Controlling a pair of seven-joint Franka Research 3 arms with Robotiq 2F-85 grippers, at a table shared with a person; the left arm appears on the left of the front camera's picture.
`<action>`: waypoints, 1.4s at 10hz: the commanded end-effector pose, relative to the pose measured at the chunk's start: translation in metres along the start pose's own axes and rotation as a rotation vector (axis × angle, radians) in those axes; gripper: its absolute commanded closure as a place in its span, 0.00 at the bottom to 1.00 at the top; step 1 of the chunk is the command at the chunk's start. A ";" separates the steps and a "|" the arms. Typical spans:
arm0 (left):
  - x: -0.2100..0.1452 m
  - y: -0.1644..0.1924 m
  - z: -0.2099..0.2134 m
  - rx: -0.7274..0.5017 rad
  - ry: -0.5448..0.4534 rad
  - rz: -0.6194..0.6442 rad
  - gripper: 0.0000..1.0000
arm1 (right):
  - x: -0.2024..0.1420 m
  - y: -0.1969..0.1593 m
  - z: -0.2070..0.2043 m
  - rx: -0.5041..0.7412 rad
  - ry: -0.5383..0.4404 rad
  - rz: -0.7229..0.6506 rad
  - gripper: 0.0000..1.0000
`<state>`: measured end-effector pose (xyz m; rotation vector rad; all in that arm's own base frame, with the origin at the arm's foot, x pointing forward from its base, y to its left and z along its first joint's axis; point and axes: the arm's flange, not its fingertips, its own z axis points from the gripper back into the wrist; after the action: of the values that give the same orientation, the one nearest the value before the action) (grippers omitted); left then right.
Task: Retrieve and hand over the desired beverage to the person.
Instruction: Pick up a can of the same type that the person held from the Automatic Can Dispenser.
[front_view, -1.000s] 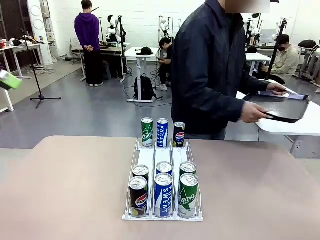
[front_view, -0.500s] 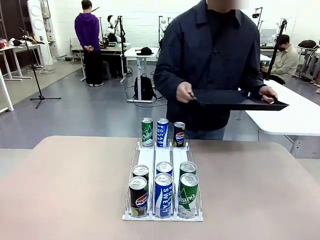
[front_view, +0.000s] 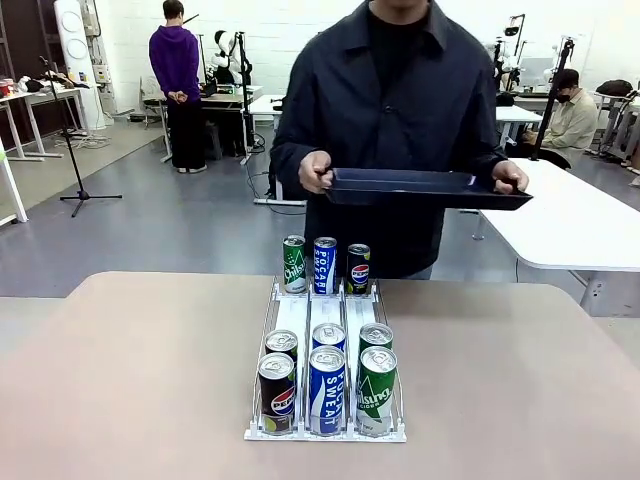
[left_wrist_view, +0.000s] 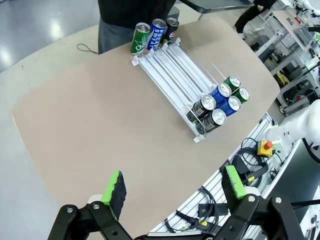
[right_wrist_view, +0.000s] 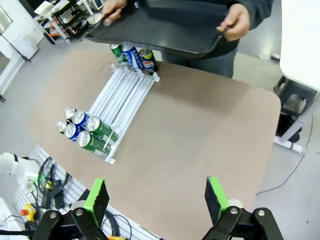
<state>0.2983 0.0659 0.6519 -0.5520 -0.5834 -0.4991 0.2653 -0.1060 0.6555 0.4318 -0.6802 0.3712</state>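
The left gripper hangs high above the near left edge of the table. Its fingers are spread wide and there is nothing between them.

Mid-table stands the rack, with three lanes running away from the robot. At the near end:
- Left lane: a black can, with a second can close behind it.
- Middle lane: a blue can, also with one behind it.
- Right lane: a green can, again with one behind it.

At the far end three more cans stand side by side: green, blue and black. All nine cans are upright and none has left the rack.

Behind the far edge stands the person, holding a dark tray level at chest height above the far row of cans. The right hand grips one end of the tray and the left hand grips the other. The tray looks empty from the front, though its floor is mostly hidden.

The right gripper hovers high over the table's right side, well away from the rack. Its fingers are parted and empty too.

The task looks barely begun — no can is picked, touched or even approached. With both hands on the tray, nothing shows which drink is wanted, so that cannot be told. Everything remains to be done: learning the choice, reaching into the right lane, closing on that can, lifting it clear of the rails and carrying it across — probably onto the waiting tray.
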 end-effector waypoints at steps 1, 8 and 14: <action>0.002 0.002 0.002 -0.020 -0.006 -0.017 0.00 | 0.000 0.001 -0.001 0.026 -0.005 0.014 0.00; 0.002 0.002 0.002 -0.020 -0.006 -0.017 0.00 | 0.000 0.001 -0.001 0.026 -0.005 0.014 0.00; 0.002 0.002 0.002 -0.020 -0.006 -0.017 0.00 | 0.000 0.001 -0.001 0.026 -0.005 0.014 0.00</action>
<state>0.2986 0.0661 0.6521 -0.5516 -0.5843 -0.5008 0.2652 -0.1057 0.6554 0.4313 -0.6791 0.3753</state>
